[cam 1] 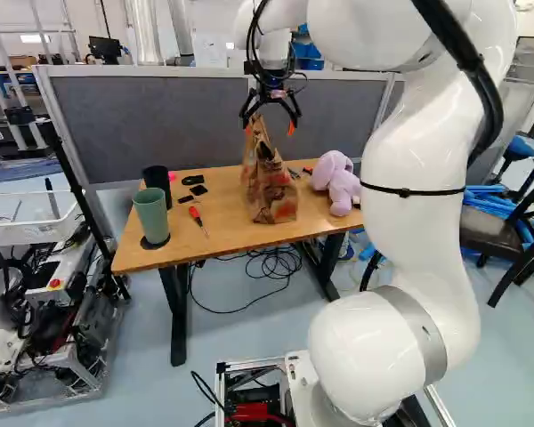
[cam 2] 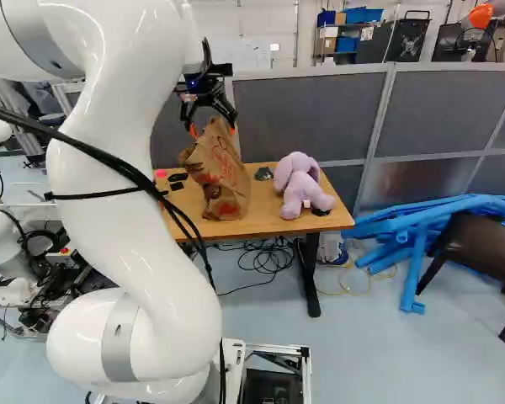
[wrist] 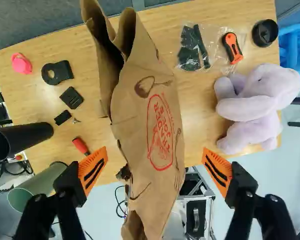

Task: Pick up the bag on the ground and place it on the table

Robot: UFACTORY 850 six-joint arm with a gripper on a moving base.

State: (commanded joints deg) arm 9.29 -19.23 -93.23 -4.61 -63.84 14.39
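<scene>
Your gripper [wrist: 155, 170] has its 2 fingers wide apart, 1 at 9 o'clock and 1 at 3 o'clock, if 12 o'clock points away from the base. The brown paper bag [wrist: 162, 120] is between them, and you can see a small gap on each side, so nothing is held. The tips are down near the top of the bag in the base views.

The bag looks soft and thin. I think it will be light, but you can't see what is in it. It may crumple, tilt or rip if you pull hard. Pinch the top part gently from its 2 sides, and get a good bit of paper so it won't slip out.

The bag stands on the wooden table [cam 1: 222, 233], not on the ground, so it looks like it is where you want it. Near it, a purple stuffed toy [cam 1: 337, 184] sits at about 2 o'clock. A red screwdriver [cam 1: 197, 217] and then a green cup [cam 1: 151, 216] are at 9 o'clock. A grey divider [cam 1: 160, 116] stands past the table at 12 o'clock.
</scene>
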